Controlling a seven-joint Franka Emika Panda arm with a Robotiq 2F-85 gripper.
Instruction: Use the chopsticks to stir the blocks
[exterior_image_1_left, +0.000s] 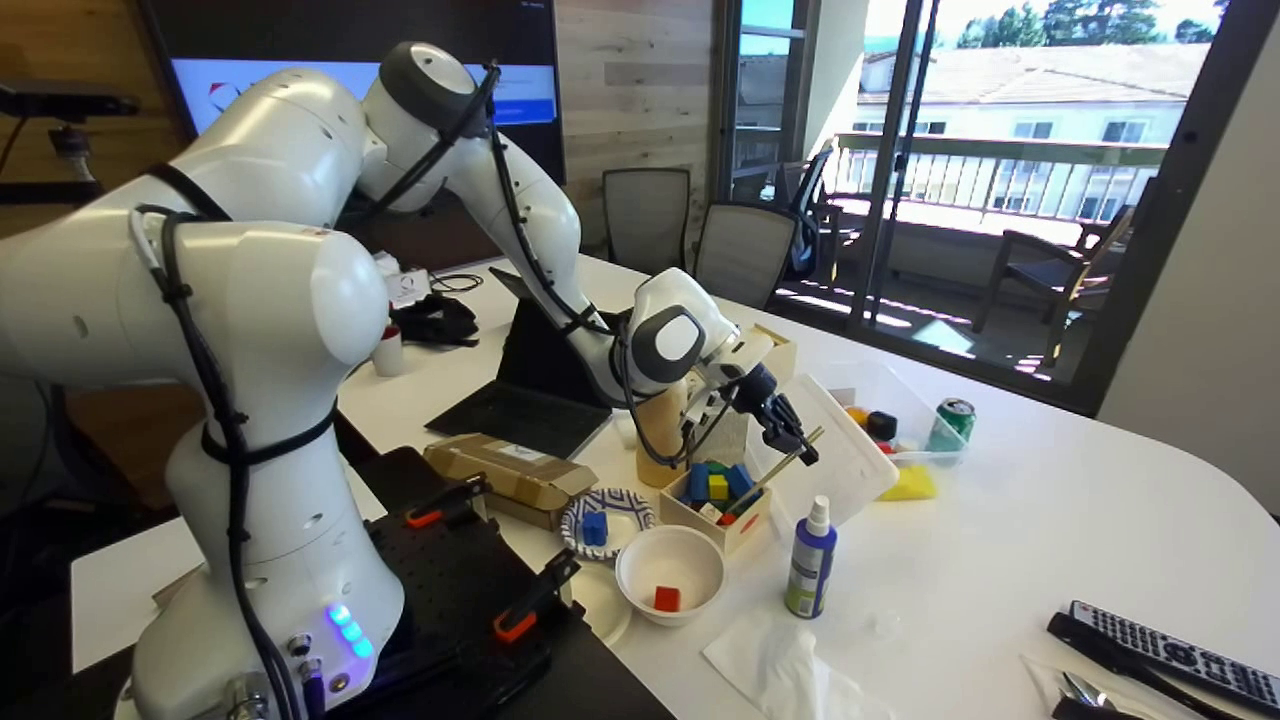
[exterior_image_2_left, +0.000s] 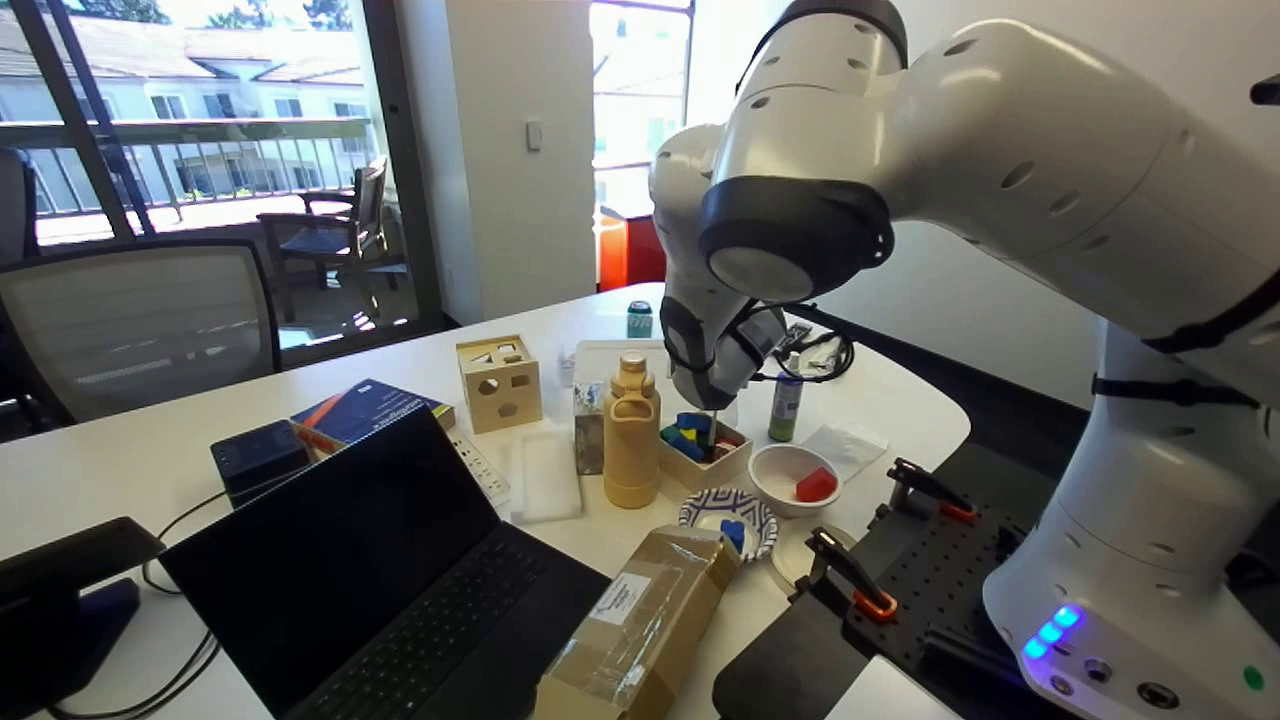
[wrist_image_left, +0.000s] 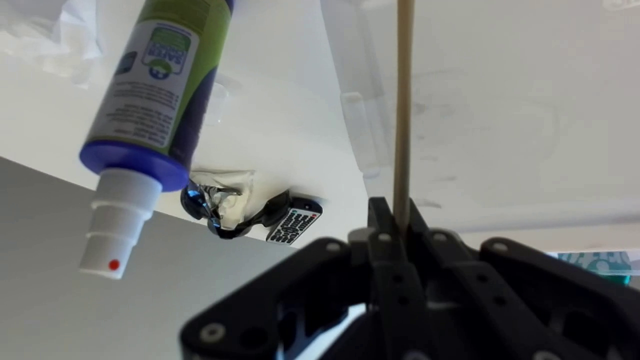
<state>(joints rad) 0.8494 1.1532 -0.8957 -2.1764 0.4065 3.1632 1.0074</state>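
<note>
Bright daylight, glare at the window (exterior_image_2_left: 641, 115)

Pretty sure you're running this in an office meeting room. Behind your arm (exterior_image_1_left: 280, 290) there's a big screen (exterior_image_1_left: 330, 40) against a wood-panelled wall (exterior_image_1_left: 655, 90), and mesh chairs (exterior_image_1_left: 745, 250) stand along a long white bench (exterior_image_1_left: 1000, 560) with a rounded end. On it you've got an open laptop (exterior_image_2_left: 350, 560), a power strip (exterior_image_2_left: 480, 467) and a remote (exterior_image_1_left: 1180, 650), so yeah, office gear. Through the glass door (exterior_image_1_left: 895, 150) you can see balcony chairs (exterior_image_2_left: 322, 240), a railing (exterior_image_1_left: 1000, 149) and a building (exterior_image_1_left: 1060, 80) across the way. The labby bit is your own corner: the arm's base on a black perforated board (exterior_image_2_left: 925, 575) with orange-and-black clamps (exterior_image_2_left: 852, 572).
</note>
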